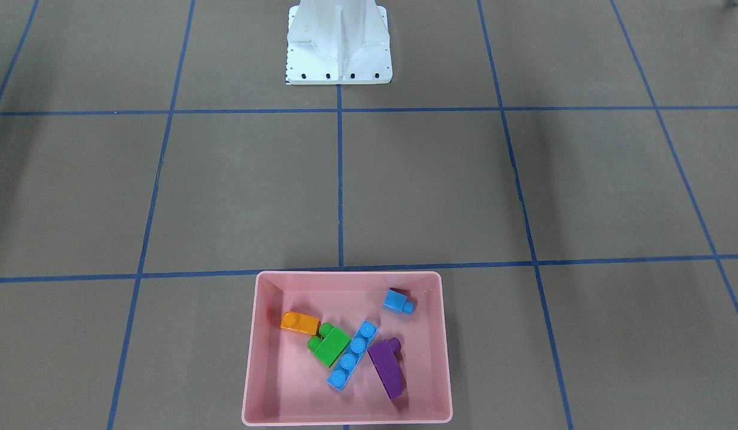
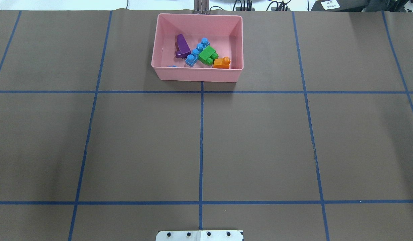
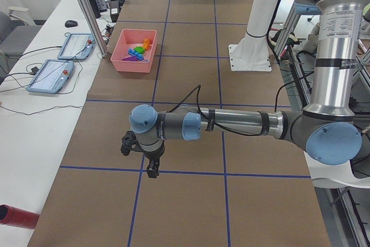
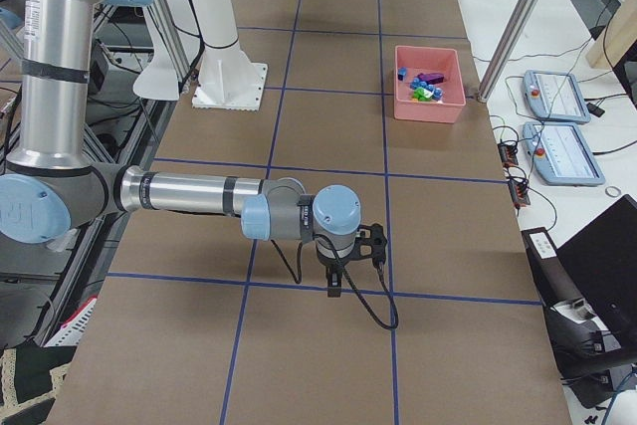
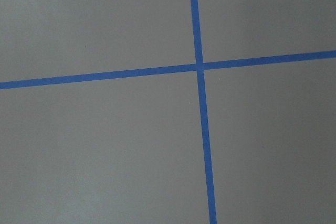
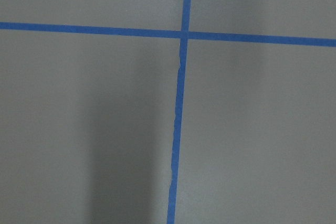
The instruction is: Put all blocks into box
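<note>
- Brown table [image 1: 225,191] w/ blue tape grid: pink box [image 1: 285,382] sits at the table edge farthest from the robot's white base [image 1: 339,48].
- All five blocks lie loose inside the box: orange [image 1: 300,323], green [image 1: 330,348] just beside it, long blue bar [image 1: 352,355] against green, purple [image 1: 386,369] beside the bar, small blue cube [image 1: 398,301] apart, by the box wall nearest the base.
- No block shows outside the box; task judged done.
- Left arm [image 3: 231,122] and right arm [image 4: 189,193] hang low, well apart from the box. Jaws on both: can't tell if apart or together, as only the side views show them.
- Risk 1: another reach twd the box could clip its wall, shove it off the table edge and spill the blocks.
- Risk 2: the cube is nearly hidden behind the box wall in the overhead view. A count there could miss it and prompt a needless grab.
</note>
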Action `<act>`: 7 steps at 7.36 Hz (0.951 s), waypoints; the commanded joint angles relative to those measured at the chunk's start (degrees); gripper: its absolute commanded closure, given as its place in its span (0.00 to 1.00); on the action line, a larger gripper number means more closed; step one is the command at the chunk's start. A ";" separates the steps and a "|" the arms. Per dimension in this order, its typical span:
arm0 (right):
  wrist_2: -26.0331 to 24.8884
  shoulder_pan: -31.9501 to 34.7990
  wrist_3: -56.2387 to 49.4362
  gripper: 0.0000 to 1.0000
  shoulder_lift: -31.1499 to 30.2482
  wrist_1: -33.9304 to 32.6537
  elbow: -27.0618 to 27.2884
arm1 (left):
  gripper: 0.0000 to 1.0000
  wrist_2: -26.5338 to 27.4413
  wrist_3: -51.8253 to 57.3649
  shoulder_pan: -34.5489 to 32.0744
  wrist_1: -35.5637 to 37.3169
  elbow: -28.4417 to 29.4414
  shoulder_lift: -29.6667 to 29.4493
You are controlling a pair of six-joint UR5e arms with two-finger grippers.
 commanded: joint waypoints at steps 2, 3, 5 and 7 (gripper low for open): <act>-0.39 2.12 -0.19 0.00 0.05 -0.40 1.20 | 0.00 0.00 -0.04 -0.13 -0.01 -0.15 -0.02; -0.22 2.30 -0.28 0.00 -0.04 -1.02 1.46 | 0.00 0.00 -0.04 -0.13 -0.01 -0.15 -0.02; 0.40 2.39 -0.28 0.00 0.05 -1.20 1.73 | 0.00 0.00 -0.04 -0.13 -0.01 -0.15 -0.11; 0.40 2.13 -0.28 0.00 0.31 -1.20 1.73 | 0.00 0.00 -0.04 -0.13 -0.01 -0.06 -0.03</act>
